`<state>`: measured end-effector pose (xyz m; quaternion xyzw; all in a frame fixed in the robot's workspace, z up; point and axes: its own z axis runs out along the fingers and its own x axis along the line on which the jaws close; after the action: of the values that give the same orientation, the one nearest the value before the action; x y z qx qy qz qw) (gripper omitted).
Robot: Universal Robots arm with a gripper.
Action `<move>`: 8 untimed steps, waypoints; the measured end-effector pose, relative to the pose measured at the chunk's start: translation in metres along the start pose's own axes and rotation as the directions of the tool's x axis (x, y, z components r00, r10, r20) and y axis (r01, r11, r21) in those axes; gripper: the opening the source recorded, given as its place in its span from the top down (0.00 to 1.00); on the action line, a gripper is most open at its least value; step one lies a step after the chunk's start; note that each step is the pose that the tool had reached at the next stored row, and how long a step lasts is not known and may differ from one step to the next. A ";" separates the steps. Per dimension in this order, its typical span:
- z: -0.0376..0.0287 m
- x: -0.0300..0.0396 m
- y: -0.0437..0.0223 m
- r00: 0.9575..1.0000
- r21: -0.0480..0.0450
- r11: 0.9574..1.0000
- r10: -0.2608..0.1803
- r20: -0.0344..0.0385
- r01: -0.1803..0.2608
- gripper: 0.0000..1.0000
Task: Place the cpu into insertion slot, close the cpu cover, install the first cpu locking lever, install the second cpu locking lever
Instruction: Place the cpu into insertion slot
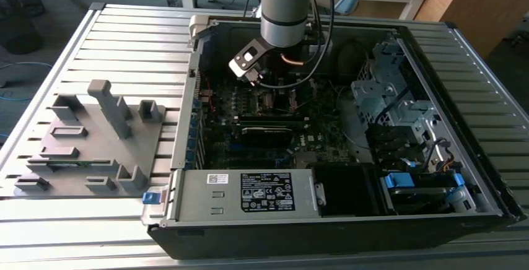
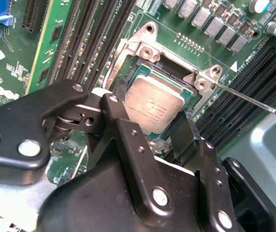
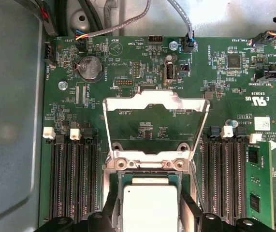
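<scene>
The gripper (image 2: 151, 110) sits right over the cpu (image 3: 150, 205), which appears to lie flat in the slot (image 2: 174, 72). I cannot tell whether the claw clamps it or has let go. Step one looks done or nearly done. Just beyond, the cover (image 3: 154, 100) is swung open, not yet closed, and a lever (image 2: 254, 99) juts free, so both levers look left to do. In the exterior view this work is at 12 o'clock from the supply (image 1: 248, 192), and a grey jig (image 1: 91, 140) lies at 9 o'clock of the case (image 1: 487, 177).
</scene>
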<state>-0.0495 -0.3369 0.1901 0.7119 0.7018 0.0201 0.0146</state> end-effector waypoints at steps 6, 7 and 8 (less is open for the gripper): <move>-0.0066 0.0001 0.0003 1.000 0.000 1.000 0.000 0.000 0.000 0.39; -0.0087 0.0001 0.0004 1.000 0.000 1.000 0.000 0.000 0.000 0.39; -0.0106 0.0001 0.0005 1.000 0.000 1.000 0.000 0.000 0.000 0.39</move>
<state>-0.0495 -0.3369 0.2007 0.7120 0.7018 0.0201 0.0146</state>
